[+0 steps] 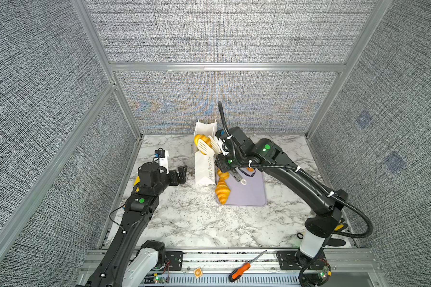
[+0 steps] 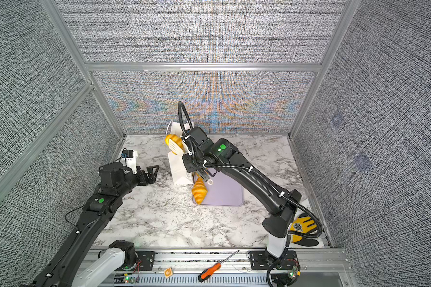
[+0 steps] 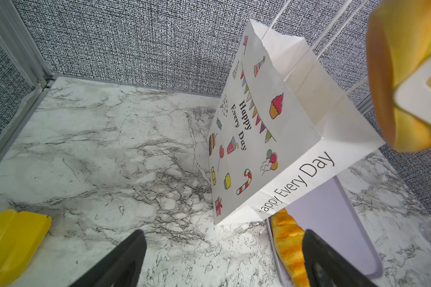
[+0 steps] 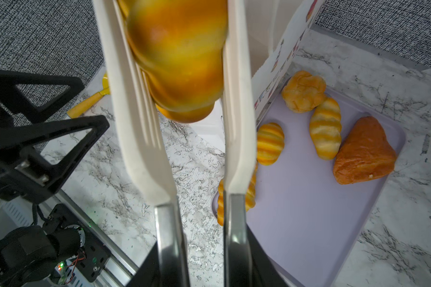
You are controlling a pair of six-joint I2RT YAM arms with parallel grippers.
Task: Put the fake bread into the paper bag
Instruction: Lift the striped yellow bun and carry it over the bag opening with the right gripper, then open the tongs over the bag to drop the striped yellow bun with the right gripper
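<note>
Tongs (image 4: pixel 239 99) part-hide blurred bread (image 4: pixel 177 54); bag (image 3: pixel 259 149) contents unseen

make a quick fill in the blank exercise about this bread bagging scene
The right gripper holds white ____ that clamp a golden pastry.
The left gripper hangs empty, jaws ____.
The paper bag reads Happy Every ____ on its narrow side.
In the right wrist view, ____ pastries lie on the lilac tray.
Missing: tongs; open; Day; five.
</note>
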